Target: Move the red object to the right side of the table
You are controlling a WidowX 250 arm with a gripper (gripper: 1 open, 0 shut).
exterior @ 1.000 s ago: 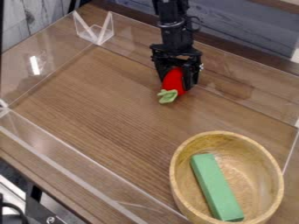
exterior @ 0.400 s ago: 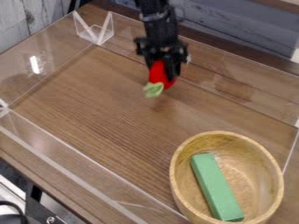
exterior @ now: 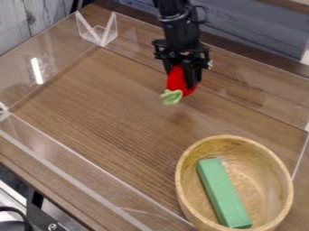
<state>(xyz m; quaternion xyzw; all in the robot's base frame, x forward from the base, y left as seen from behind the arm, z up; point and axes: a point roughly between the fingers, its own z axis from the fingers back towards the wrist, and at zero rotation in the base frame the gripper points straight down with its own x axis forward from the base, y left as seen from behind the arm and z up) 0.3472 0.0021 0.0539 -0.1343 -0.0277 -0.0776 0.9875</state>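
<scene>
The red object, a small red toy fruit with a light-green leafy end hanging down, sits between the black fingers of my gripper. The gripper is shut on it and points steeply down over the back middle of the brown wood-grain table. The fruit looks lifted slightly off the tabletop, with its leaf tip just above the wood.
A round wooden bowl stands at the front right with a green rectangular block lying in it. Low clear acrylic walls edge the table. A small clear angled stand sits at the back left corner.
The gripper closed on the red object and raised it. It swung left with the fruit, then came back to the right.
</scene>
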